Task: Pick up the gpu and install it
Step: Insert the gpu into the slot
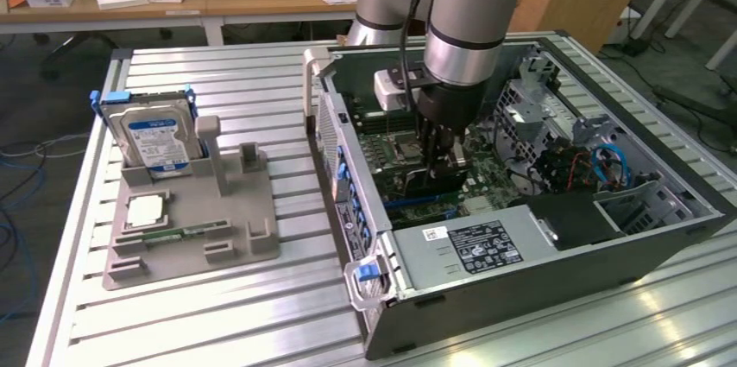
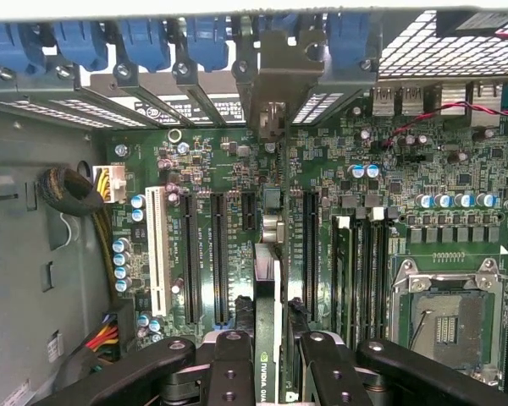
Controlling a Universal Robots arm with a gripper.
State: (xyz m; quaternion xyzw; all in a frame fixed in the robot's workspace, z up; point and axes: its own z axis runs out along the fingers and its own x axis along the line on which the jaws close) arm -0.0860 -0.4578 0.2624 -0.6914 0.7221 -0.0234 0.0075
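Wrist view: the claw (image 2: 269, 372) is clenched on the gpu (image 2: 267, 296), its two black fingers (image 2: 229, 372) pressing the thin card from either side. The card stands on edge over the green motherboard (image 2: 339, 186). The white letters "NVIDIA QUA" run along its green edge, and the rest of the word is cut off by the bottom of the picture. Its silvery bracket (image 2: 271, 118) reaches the rear wall of the case, just under a row of blue latches (image 2: 144, 38). Long black expansion slots (image 2: 189, 254) lie on both sides of the card, with a white slot (image 2: 160, 249) further off. Whether the card sits fully in its own slot I cannot tell. The open processor socket (image 2: 444, 317) lies beyond the memory slots.

In the exterior view the arm reaches straight down into the open computer case (image 1: 519, 289), which lies on the ribbed metal tabletop (image 1: 230, 315). A black-and-white label (image 1: 484, 246) on the power supply is too small to read. Well apart, at the exterior view's left, a grey holder (image 1: 230, 237) carries an upright hard drive (image 1: 155, 138) with a blue-white label and a green memory stick (image 1: 185, 233).
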